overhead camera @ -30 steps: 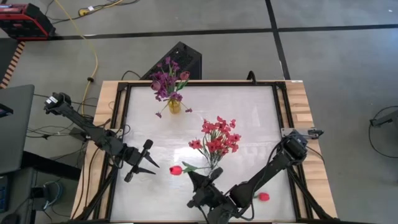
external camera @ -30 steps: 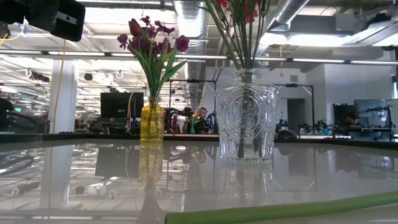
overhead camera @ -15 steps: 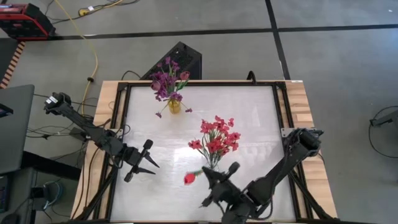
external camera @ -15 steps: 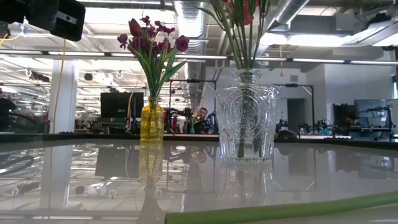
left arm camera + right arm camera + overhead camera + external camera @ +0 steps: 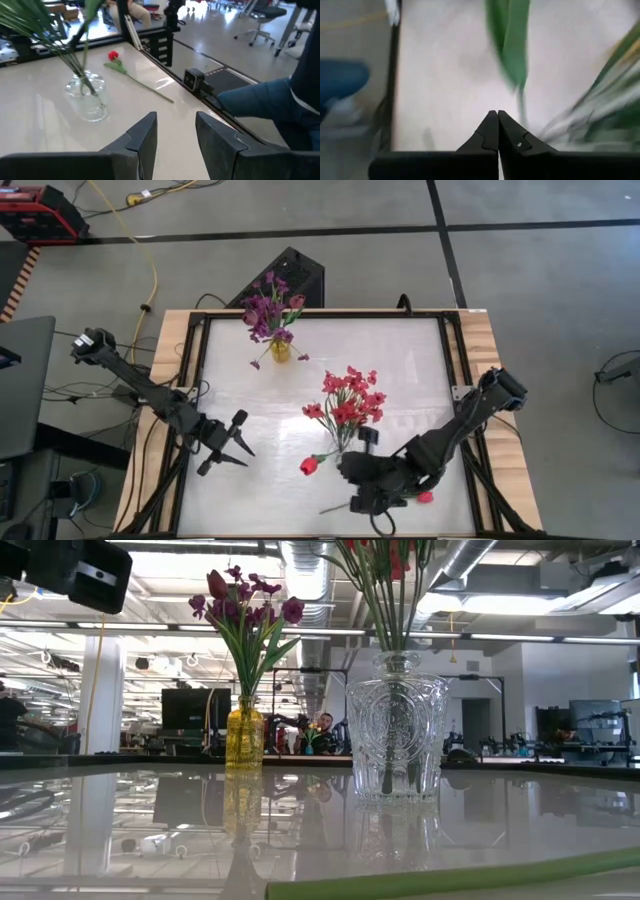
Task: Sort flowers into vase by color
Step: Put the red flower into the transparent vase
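— Where is the right gripper (image 5: 352, 467), and what is it doing?
— Near the front of the table (image 5: 400, 360), just beside the clear vase (image 5: 396, 725). Its own camera shows the two fingertips pressed together, with a thin green stem (image 5: 522, 107) running up just beside them. Whether the stem is pinched I cannot tell; that picture is smeared.
— And the red tulip (image 5: 309, 465)?
— From above it sits just left of that gripper, its stem leading toward the fingers. A second red tulip (image 5: 424, 496) lies by the front edge, partly hidden under the right arm; the left wrist view shows it flat on the table (image 5: 113, 55).
— The other flowers?
— Red flowers (image 5: 348, 400) stand in the clear vase; the low view cuts off their heads. Purple flowers (image 5: 245, 608) stand in the yellow vase (image 5: 244, 734) at the back.
— The left gripper (image 5: 175, 130)?
— Over the table's left side, fingers apart, holding nothing.
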